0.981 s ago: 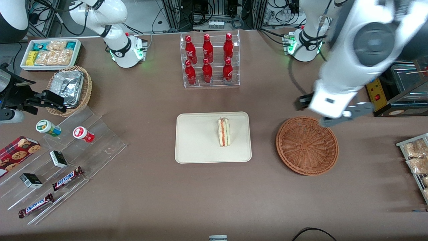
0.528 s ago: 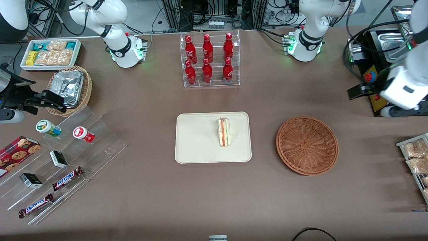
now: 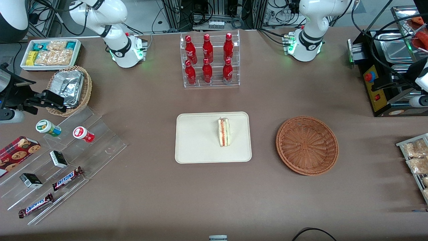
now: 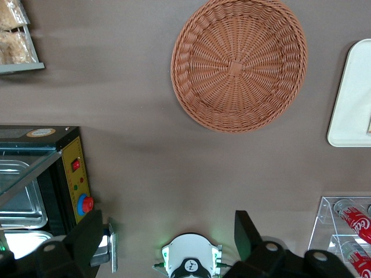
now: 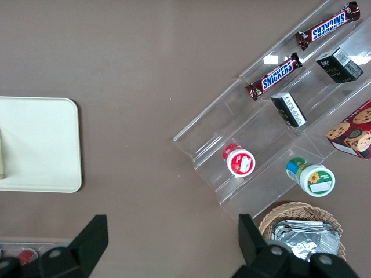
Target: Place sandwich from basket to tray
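The sandwich [image 3: 224,132] stands on its edge on the cream tray [image 3: 197,140], near the tray's side that faces the basket. The reddish-brown wicker basket [image 3: 307,145] is empty and sits beside the tray, toward the working arm's end of the table. It also shows in the left wrist view [image 4: 239,63], with a corner of the tray [image 4: 353,98]. My left gripper [image 4: 168,231] is open and empty, high above the table near its own arm base. In the front view only its black gripper and a bit of its wrist [image 3: 422,75] show at the frame's edge.
A clear rack of red bottles [image 3: 210,60] stands farther from the front camera than the tray. A black machine with a red button [image 3: 384,87] and a rack of snack bags [image 3: 414,160] are at the working arm's end. Acrylic steps with candy bars [image 3: 67,157] are at the parked arm's end.
My left arm has swung from above the basket's rim out toward the working arm's end of the table, almost leaving the front view. The sandwich has stayed on the tray.
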Controlling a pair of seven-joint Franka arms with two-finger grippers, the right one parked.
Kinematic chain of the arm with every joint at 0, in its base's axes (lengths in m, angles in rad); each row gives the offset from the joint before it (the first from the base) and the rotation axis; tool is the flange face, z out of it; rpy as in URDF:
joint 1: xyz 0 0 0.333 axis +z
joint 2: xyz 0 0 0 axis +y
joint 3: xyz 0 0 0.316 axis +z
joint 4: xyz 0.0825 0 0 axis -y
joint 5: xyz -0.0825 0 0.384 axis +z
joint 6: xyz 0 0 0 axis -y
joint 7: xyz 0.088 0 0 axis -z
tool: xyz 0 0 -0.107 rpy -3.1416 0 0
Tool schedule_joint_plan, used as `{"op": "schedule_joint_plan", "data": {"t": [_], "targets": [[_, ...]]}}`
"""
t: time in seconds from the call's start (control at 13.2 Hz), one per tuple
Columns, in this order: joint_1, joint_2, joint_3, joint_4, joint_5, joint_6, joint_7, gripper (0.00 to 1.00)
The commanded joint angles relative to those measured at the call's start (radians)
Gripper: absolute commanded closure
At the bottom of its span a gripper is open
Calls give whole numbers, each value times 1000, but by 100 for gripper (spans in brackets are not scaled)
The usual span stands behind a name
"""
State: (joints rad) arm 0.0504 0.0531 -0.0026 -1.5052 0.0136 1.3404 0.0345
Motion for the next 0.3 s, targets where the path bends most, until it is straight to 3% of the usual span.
{"op": "schedule_joint_plan", "data": {"t": [0.0,0.23], "targets": [[-41,-7,-16,0,17,19,2,0],[-70,7,-17,23,40,19,-74,0]]}}
